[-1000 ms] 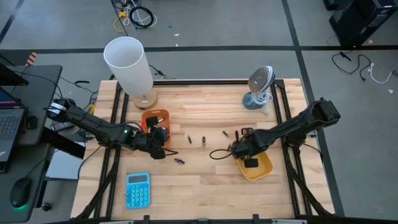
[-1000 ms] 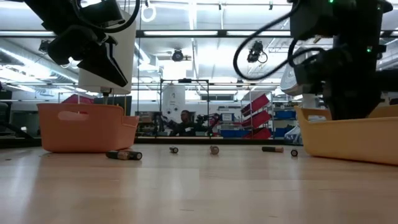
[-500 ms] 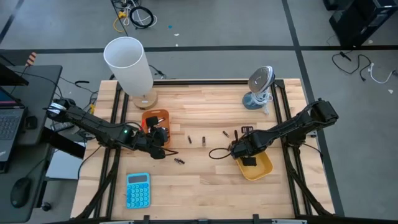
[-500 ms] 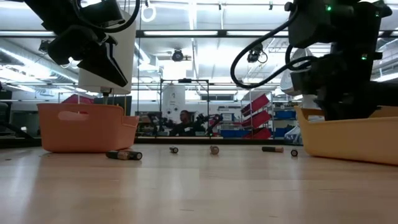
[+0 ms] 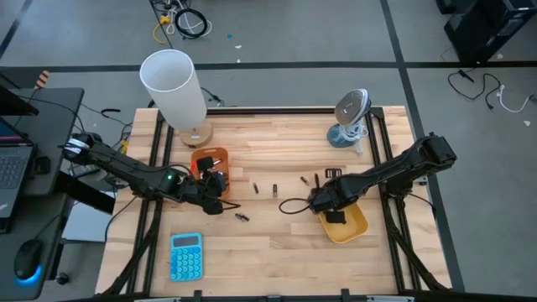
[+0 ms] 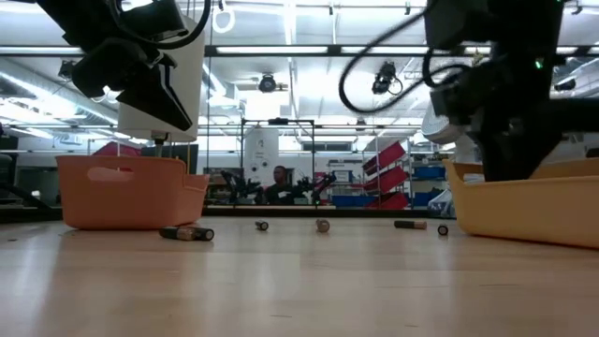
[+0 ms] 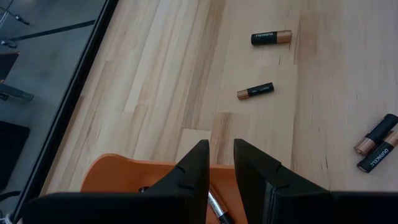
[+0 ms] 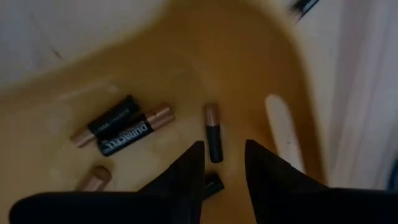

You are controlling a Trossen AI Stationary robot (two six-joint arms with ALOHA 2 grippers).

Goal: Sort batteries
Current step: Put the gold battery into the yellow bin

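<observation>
Several small batteries lie loose on the wooden table between the two trays; two more show as batteries in the left wrist view. My left gripper hangs open over the near end of the orange tray, and a silvery battery lies in the tray below its fingers. My right gripper stands open over the yellow tray. Several dark and copper batteries rest on that tray's floor.
A tall white cylinder stands at the far left of the table and a small grey fan at the far right. A blue calculator lies near the front edge. Bare wood lies in the middle front.
My right gripper has moved a little toward the table's left edge, staying over the yellow tray.
</observation>
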